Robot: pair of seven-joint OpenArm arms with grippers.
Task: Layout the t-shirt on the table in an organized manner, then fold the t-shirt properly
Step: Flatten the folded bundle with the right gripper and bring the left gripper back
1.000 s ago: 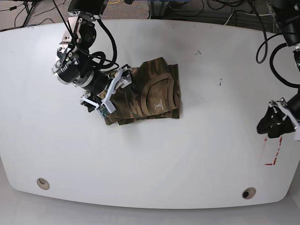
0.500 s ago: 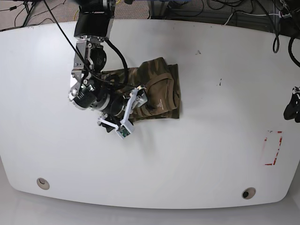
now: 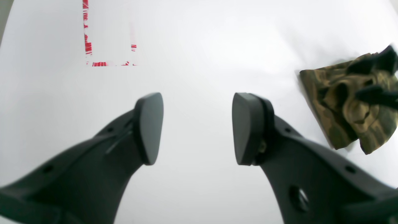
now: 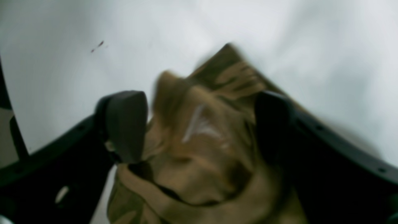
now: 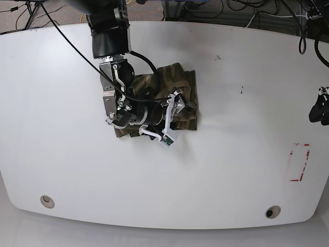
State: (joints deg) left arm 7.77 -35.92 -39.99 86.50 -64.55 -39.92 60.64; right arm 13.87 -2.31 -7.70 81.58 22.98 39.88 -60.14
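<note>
The camouflage t-shirt point(image 5: 186, 82) lies bunched in a compact heap on the white table point(image 5: 231, 154), left of centre. My right gripper point(image 5: 179, 116) is down on the heap's front right part. In the right wrist view its jaws point(image 4: 199, 124) stand apart with a raised fold of the t-shirt point(image 4: 202, 155) filling the gap; the picture is blurred. My left gripper point(image 5: 318, 110) hangs at the table's far right edge, far from the cloth. In the left wrist view it point(image 3: 197, 127) is open and holds nothing, and the t-shirt point(image 3: 342, 102) shows at the right.
A red-outlined rectangle mark point(image 5: 299, 162) sits near the right edge, also seen in the left wrist view point(image 3: 108, 46). Two round grommets point(image 5: 47, 201) point(image 5: 272, 212) lie near the front edge. Cables run behind the table's far edge.
The right arm swung right across the heap and its gripper now straddles a fold, jaws narrowing. The left arm pulled back to the far right edge, off the red mark.
</note>
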